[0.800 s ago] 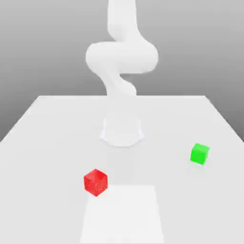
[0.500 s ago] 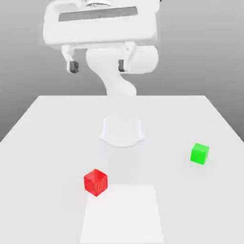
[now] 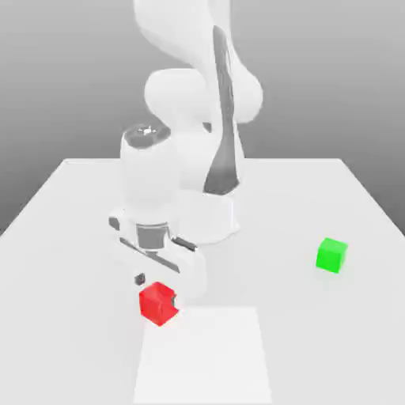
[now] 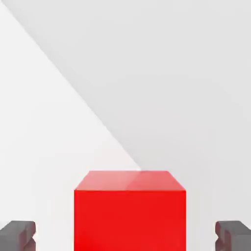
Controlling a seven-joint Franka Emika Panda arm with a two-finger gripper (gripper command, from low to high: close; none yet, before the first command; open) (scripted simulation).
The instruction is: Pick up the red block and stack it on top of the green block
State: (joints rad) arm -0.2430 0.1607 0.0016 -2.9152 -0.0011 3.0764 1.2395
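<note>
One red block (image 3: 157, 304) is on the table (image 3: 293, 348), at about seven o'clock in the exterior view. One green block (image 3: 331, 255) sits well apart from it, near four o'clock. One gripper (image 3: 157, 290) is at the red block, its two fingers (image 4: 17, 236) wide open, one on each side. In the hand view I see a gap between each finger and the block, so nothing is gripped. Whether the block touches the one white patch (image 3: 204, 356), I cannot tell surely.
</note>
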